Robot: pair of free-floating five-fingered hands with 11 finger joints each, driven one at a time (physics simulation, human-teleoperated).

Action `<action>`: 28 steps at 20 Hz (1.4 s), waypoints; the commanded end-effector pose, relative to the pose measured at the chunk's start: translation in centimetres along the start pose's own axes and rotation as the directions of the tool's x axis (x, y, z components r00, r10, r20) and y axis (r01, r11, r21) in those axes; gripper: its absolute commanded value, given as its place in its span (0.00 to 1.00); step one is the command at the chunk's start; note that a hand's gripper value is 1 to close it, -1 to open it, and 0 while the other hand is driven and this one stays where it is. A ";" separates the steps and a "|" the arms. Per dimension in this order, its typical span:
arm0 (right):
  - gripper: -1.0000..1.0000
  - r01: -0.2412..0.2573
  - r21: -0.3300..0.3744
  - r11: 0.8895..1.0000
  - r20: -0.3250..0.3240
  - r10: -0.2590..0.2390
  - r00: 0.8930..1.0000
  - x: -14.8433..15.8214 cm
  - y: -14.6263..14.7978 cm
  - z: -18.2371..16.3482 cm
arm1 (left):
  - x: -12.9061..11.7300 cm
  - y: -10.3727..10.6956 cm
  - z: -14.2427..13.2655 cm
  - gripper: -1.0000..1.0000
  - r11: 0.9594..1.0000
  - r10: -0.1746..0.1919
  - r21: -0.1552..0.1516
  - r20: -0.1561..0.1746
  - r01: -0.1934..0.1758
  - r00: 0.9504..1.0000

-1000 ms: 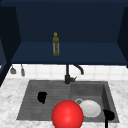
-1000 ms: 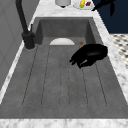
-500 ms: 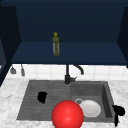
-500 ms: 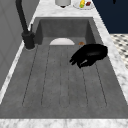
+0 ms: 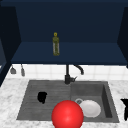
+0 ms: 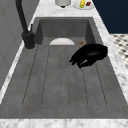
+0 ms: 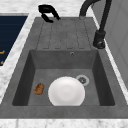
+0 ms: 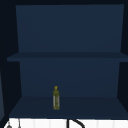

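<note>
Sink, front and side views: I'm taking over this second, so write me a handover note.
Left robot hand hovers over the drainboard, holding nothing.
Right robot hand hangs over the counter right of the basin.
White plate lies in the basin, small brown object beside it, apart; neither touched.
Red ball at the front, where drainboard meets basin.
Olive-green bottle stands on the shelf.

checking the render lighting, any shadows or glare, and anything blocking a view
Front view: flat, even light, no glare; a red ball covers the sink's front edge. Left side view: the left hand casts no clear shadow. Upper view: dim shelves behind the bottle.
</note>
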 end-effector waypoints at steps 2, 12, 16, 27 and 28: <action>0.00 0.035 0.015 0.999 0.014 -0.035 0.999 -2.1 -4.0 0.9 | 0.0 0.0 0.0 0.50 1.000 0.000 0.000 0.000 0.000 1.000; 0.00 0.053 0.029 0.998 0.022 -0.054 0.998 -6.0 -12.4 2.0 | 0.0 0.0 0.0 0.50 1.000 0.000 0.000 0.000 0.000 1.000; 0.00 0.080 0.001 0.997 0.042 -0.080 0.996 -7.2 -14.3 1.9 | 0.0 0.0 0.0 0.50 1.000 0.000 0.000 0.000 0.000 1.000; 0.00 0.023 0.039 0.999 0.098 -0.027 0.995 -9.8 -10.6 -2.1 | 0.0 0.0 0.0 0.50 1.000 0.000 0.000 0.000 0.000 1.000; 0.00 0.026 0.018 0.999 0.111 -0.028 0.993 -10.2 -10.0 -2.9 | 0.0 0.0 0.0 0.50 1.000 0.000 0.000 0.000 0.000 1.000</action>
